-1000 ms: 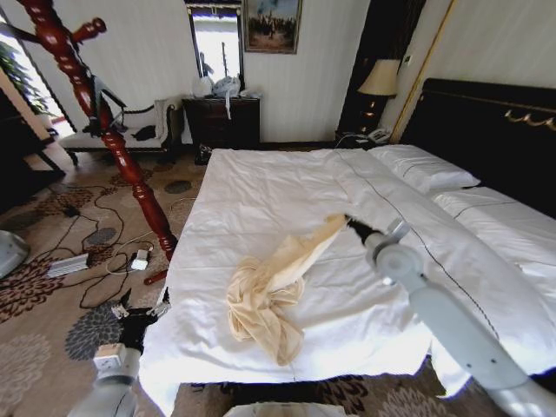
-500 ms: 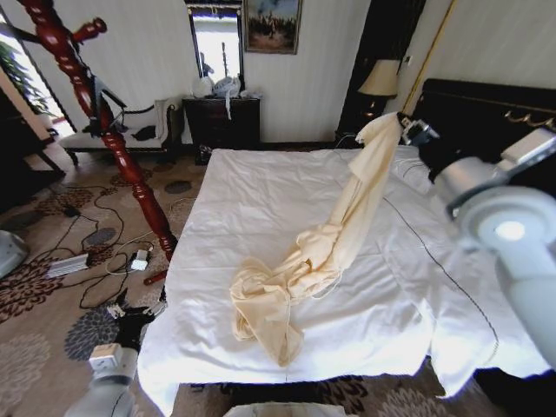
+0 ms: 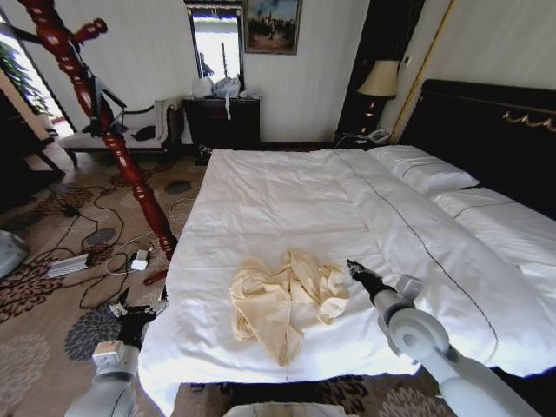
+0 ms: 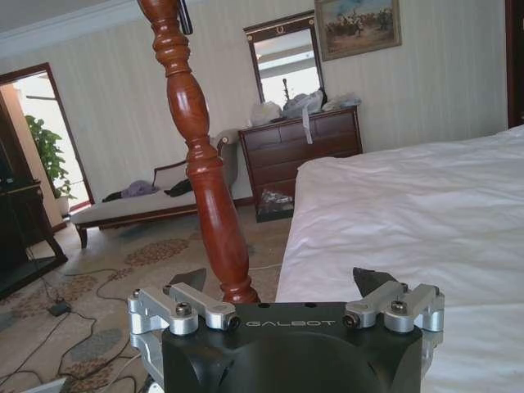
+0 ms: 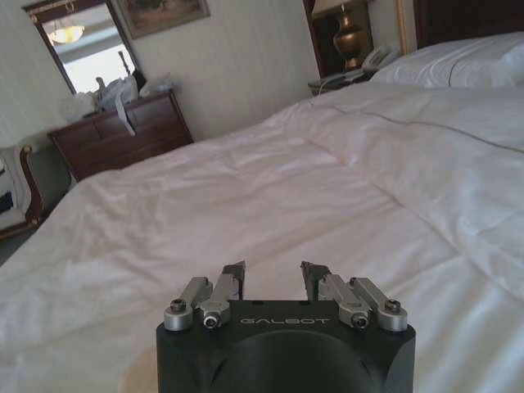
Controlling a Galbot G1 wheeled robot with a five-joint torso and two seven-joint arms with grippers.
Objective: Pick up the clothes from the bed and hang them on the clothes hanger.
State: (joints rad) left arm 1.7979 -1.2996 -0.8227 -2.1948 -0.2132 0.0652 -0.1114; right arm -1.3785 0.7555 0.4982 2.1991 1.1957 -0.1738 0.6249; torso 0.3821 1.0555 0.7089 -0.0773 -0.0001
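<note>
While the right tool (image 3: 351,263) is held low over the bed (image 3: 287,187), just beside the clothes (image 3: 282,300), its jaws are seen parted by a narrow gap with nothing between them. The cream shirt is left crumpled on the white duvet near the foot edge. The left tool (image 4: 282,286) is kept wide and empty by the bed's side, close to the clothes hanger (image 4: 201,168). "GALBOT" can be read on both tool housings.

clothes hanger (image 3: 95,104) top cut off by the head view's edge, its feet partly hidden behind the bed (image 3: 287,187), small things on the dresser (image 3: 221,122) too tiny to tell
</note>
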